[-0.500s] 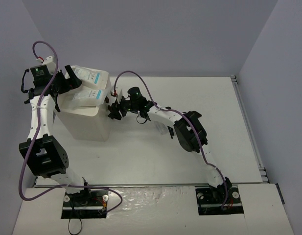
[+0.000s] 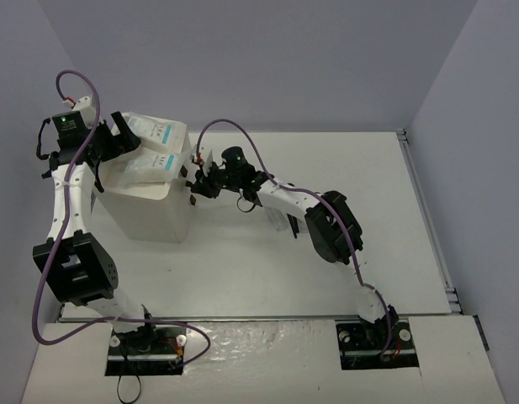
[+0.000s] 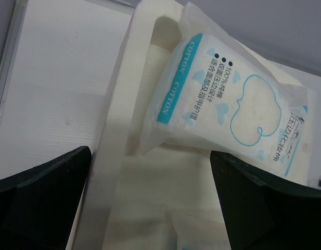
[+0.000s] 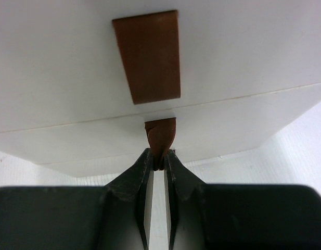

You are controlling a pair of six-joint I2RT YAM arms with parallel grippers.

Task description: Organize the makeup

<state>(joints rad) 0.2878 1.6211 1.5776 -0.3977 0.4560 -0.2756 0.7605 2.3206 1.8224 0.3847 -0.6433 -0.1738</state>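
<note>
High view down from behind — two wrist views close against the same white box [image 2: 150, 210]

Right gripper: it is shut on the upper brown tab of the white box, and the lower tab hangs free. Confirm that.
Wrong on one point. The right gripper is shut on the middle brown tab of the white box, and the upper brown tab is free. The right wrist view shows it.

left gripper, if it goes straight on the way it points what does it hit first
Probably the cotton pad packet, lying tilted in the white box, straight ahead of the left gripper, whose fingers are open. Depth is unclear; the box floor beneath might come first.
</note>
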